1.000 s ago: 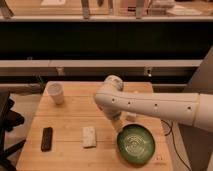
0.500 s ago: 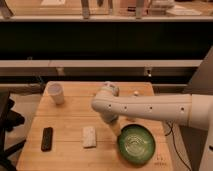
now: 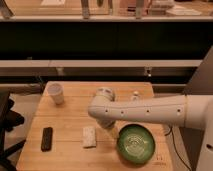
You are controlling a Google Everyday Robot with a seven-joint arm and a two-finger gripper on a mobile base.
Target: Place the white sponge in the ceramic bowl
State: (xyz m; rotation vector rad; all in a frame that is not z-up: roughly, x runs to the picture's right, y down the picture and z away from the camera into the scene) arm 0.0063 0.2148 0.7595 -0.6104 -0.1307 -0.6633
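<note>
One white sponge (image 3: 89,136) lies flat on the wooden table (image 3: 70,115), left of the ceramic bowl (image 3: 136,144) and apart from it. Gripper (image 3: 113,132) sits low between them, largely hidden under the arm (image 3: 150,110); jaws spread wide, holding nothing. Dark shelving (image 3: 100,45) behind. Arm cut off at right edge.
</note>
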